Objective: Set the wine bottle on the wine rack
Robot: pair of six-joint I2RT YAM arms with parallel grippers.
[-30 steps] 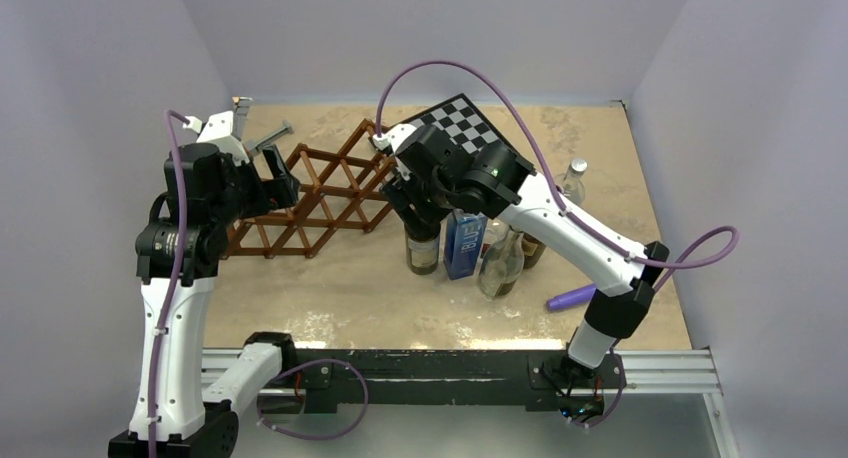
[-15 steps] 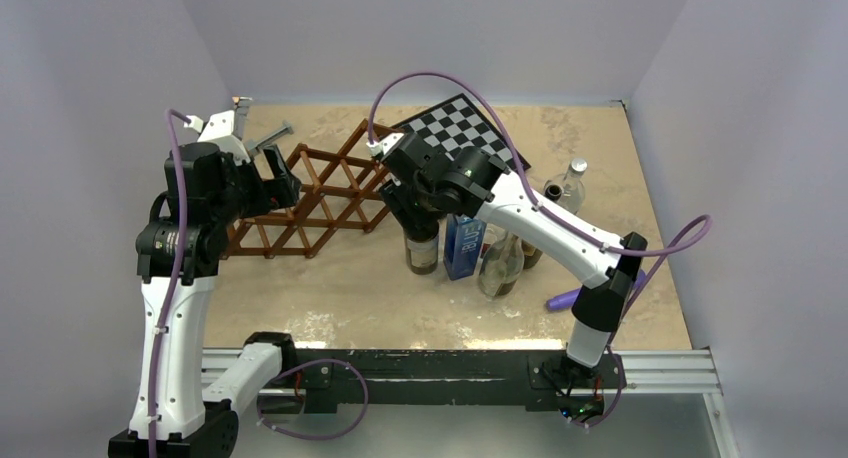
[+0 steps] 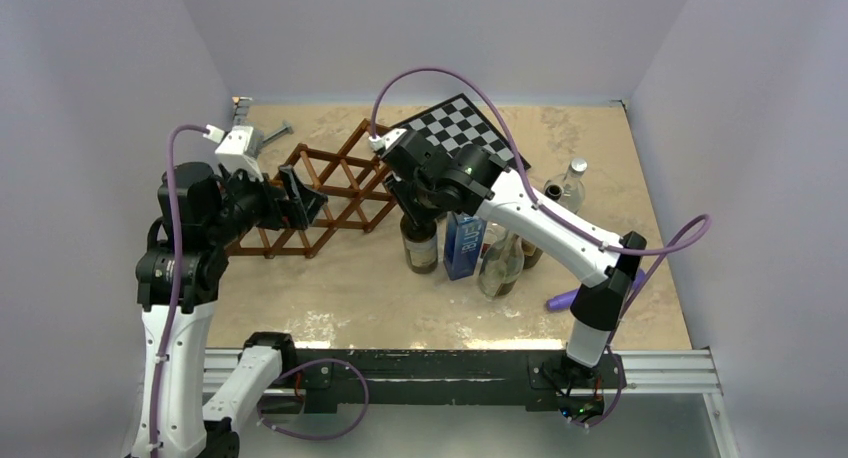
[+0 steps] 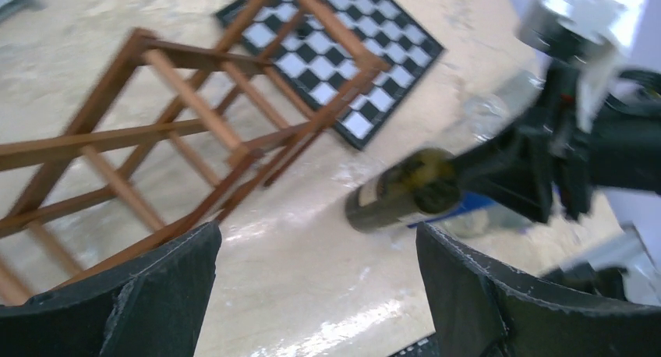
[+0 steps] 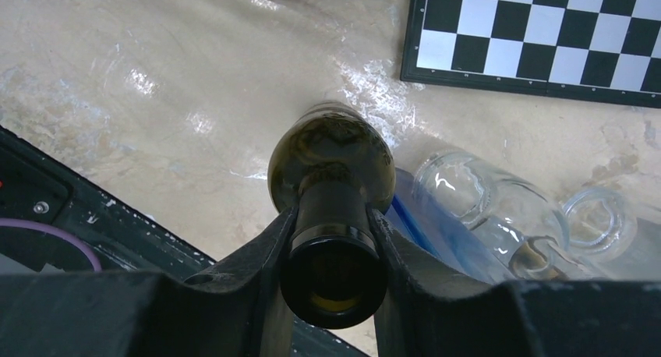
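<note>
The sandy table (image 3: 330,288) filled the middle of the top view. The wine rack (image 3: 335,183) sat at centre-left, near the bottle, so the carry looked short. The wine bottle (image 3: 422,250) stood upright on the table just right of the rack, not yet on it. The right gripper (image 5: 334,217) pinched the bottle's neck from above with narrow, tight jaws, a hold suited to lifting. The left gripper (image 4: 317,236), jaws wide and empty, hovered by the rack, perhaps to steady it.
</note>
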